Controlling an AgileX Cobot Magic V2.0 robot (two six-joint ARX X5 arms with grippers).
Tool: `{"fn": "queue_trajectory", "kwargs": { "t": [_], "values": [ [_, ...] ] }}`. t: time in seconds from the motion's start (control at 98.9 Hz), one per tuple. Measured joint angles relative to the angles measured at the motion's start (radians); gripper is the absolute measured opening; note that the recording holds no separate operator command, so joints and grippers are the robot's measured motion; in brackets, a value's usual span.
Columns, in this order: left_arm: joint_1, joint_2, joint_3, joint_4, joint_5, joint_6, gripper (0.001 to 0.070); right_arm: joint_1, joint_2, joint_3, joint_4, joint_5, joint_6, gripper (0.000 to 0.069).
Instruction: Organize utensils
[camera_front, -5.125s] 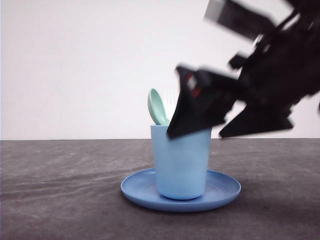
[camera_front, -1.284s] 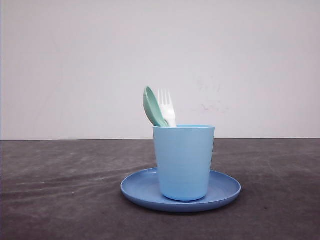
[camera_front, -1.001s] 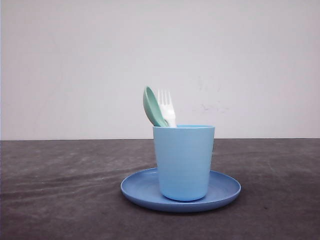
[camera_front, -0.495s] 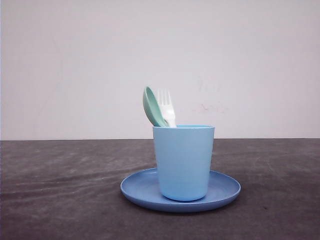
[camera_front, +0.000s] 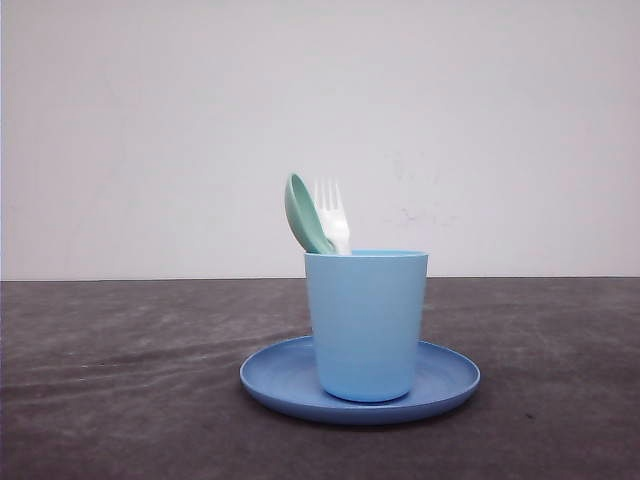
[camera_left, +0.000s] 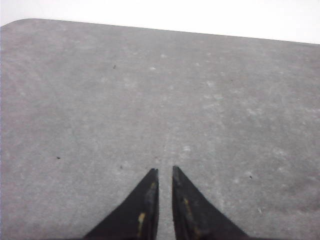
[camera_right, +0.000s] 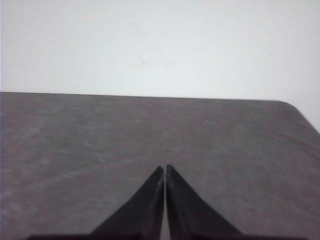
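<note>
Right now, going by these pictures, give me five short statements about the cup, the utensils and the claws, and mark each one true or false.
1. The mint-green spoon and the white fork both stand in the light blue cup. True.
2. The cup lies tipped over beside the blue plate. False: it stands upright on the plate.
3. The right claw holds the fork. False: its tips are closed together with nothing between them.
4. The left claw hangs over bare grey table. True.
5. The spoon's bowl sits right of the fork in the front view. False: it sits left.
</note>
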Motion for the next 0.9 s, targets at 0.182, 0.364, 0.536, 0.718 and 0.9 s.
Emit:
{"fn": "queue_trajectory", "kwargs": {
  "t": [0.182,0.364,0.536,0.718,0.9],
  "values": [
    [0.0,0.0,0.0,0.0,0.0,0.0,0.0025,-0.068,-0.134,-0.185,-0.007,-0.038,0.0,0.0007],
    [0.0,0.0,0.0,0.0,0.0,0.0,0.0025,-0.078,-0.195,-0.291,0.003,-0.053,0.0,0.0007],
    [0.0,0.0,0.0,0.0,0.0,0.0,0.0025,-0.078,-0.245,-0.327,-0.001,-0.055,-0.001,0.0007],
    [0.0,0.0,0.0,0.0,0.0,0.0,0.0025,-0.078,-0.253,-0.327,0.002,-0.055,-0.009,0.0007],
    [0.0,0.0,0.0,0.0,0.0,0.0,0.0025,-0.078,-0.253,-0.328,0.01,-0.057,-0.008,0.0007]
  ]
}}
